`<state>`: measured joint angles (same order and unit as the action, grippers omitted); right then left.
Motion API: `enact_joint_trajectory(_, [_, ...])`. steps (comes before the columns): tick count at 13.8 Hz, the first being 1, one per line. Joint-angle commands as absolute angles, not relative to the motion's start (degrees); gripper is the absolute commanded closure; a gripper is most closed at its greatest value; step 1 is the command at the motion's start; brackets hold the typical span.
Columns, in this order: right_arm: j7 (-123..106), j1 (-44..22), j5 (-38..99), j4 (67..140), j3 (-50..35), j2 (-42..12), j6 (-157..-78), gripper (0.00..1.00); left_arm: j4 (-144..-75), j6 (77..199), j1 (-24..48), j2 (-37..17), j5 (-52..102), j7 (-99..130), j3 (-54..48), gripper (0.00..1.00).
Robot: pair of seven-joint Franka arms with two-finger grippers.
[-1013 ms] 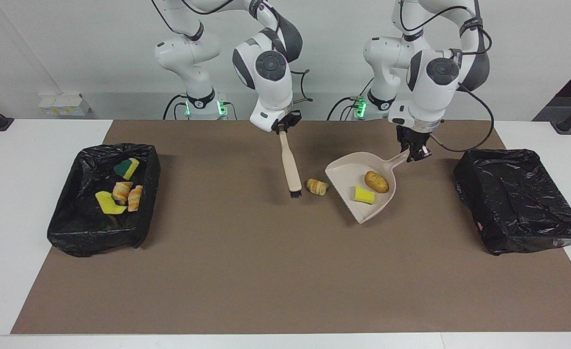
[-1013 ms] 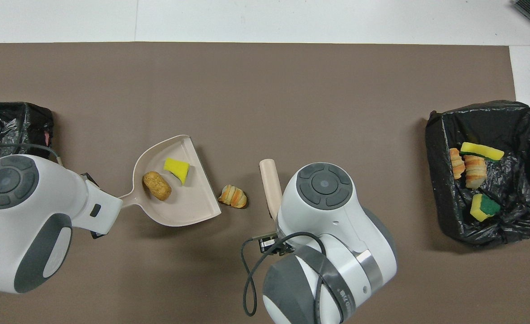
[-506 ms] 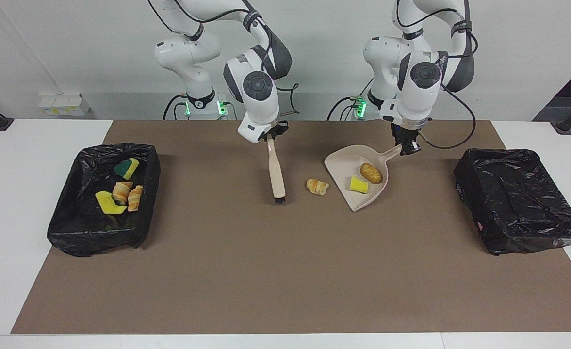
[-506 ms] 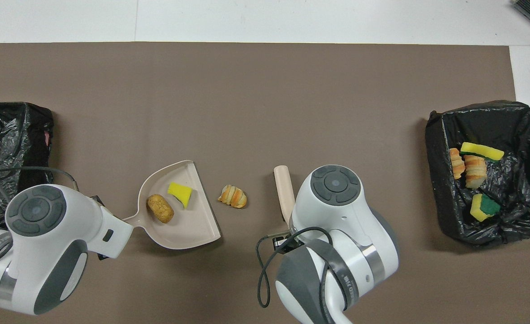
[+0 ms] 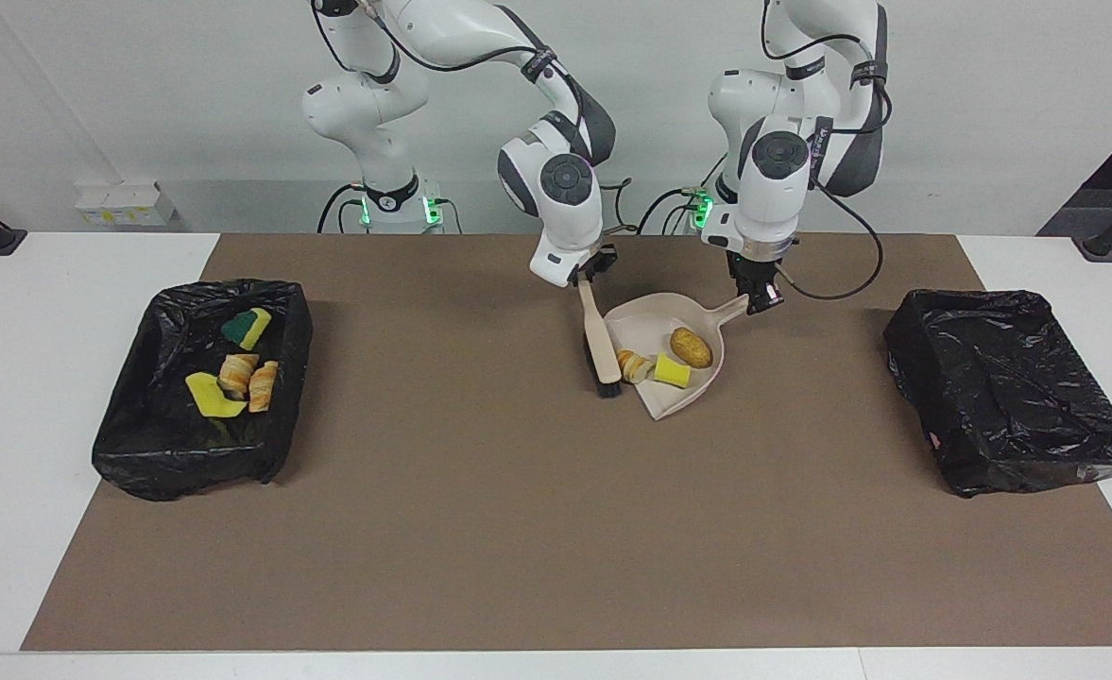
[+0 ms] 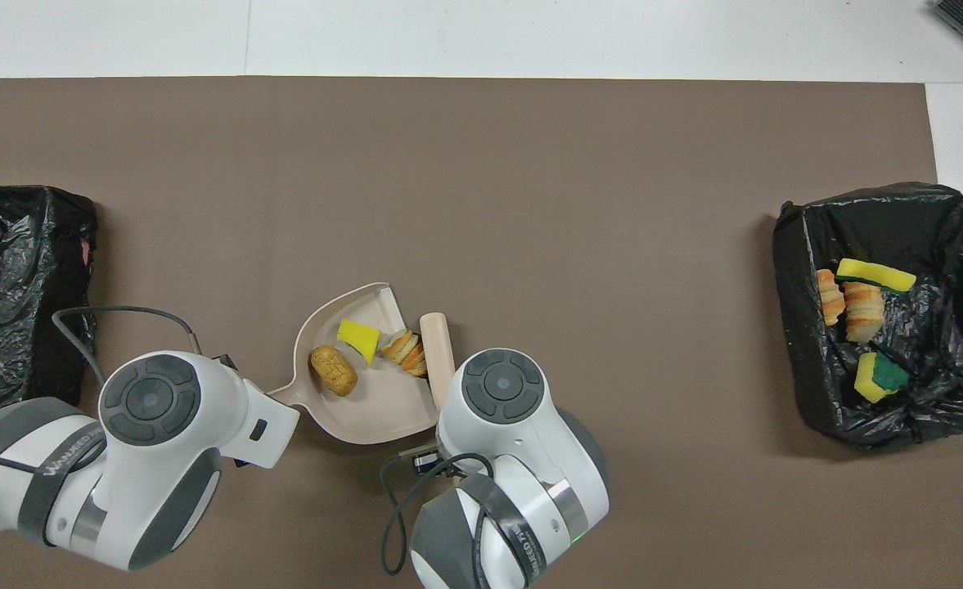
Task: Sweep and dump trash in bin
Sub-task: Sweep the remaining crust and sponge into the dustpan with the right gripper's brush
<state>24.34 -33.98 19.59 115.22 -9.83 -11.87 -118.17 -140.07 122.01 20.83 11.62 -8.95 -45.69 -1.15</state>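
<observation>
Right now the left tool [image 5: 761, 300] is clamped on the handle of the beige dustpan [image 5: 661, 332], which rests on the brown mat [image 5: 518, 529] covering the middle of the table [image 5: 45, 378]. In the overhead view the handle points to about eight o'clock from the pan and the open mouth faces about two o'clock. The right tool [image 5: 590, 276] is closed around the top of the beige brush [image 5: 597, 340], whose black bristles touch the mat right at the mouth of the dustpan. Three bits of trash lie in the pan: a golden-brown bread lump [image 5: 692, 347] deepest inside, a yellow sponge scrap [image 5: 672, 371] beside it, and a striped croissant-like piece [image 5: 633, 365] at the lip, touching the brush at about three o'clock in the overhead view. A black-lined bin [image 5: 201, 397] at the right arm's end of the table, at three o'clock in the overhead view, holds more trash [image 5: 231, 376]: two striped pastry lumps, a yellow sponge scrap and a green-and-yellow sponge. Another black-lined bin [image 5: 1009, 392] sits at the left arm's end, at nine o'clock overhead, with nothing visible in it.
</observation>
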Motion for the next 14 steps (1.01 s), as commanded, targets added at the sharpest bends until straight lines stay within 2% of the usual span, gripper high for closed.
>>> enact_joint_trajectory(1, [28.7, -34.9, 22.6, 110.0, -9.9, -14.1, -118.3, 1.0, -139.1, 123.4, 22.1, 10.5, -9.9, -43.5, -0.5, 1.0])
enact_joint_trajectory(4, [28.8, -35.7, 22.3, 110.2, -9.8, -14.1, -118.2, 1.0, -136.4, 122.4, 21.2, 10.6, -9.8, -43.2, -0.1, 1.0])
enact_joint_trajectory(6, [28.8, -35.8, 21.5, 110.6, -9.8, -13.0, -117.4, 1.0, -134.6, 121.6, 17.6, 11.2, -9.8, -43.9, 0.2, 1.0])
enact_joint_trajectory(11, [31.3, -35.8, 19.4, 117.1, -9.7, -4.4, -116.6, 1.0, -134.0, 118.8, 15.6, 12.0, -9.8, -44.3, 0.2, 1.0])
enact_joint_trajectory(14, [40.1, -38.7, 18.5, 119.9, -9.8, -2.0, -117.0, 1.0, -133.9, 116.1, 13.3, 13.6, -9.5, -43.6, 0.3, 1.0])
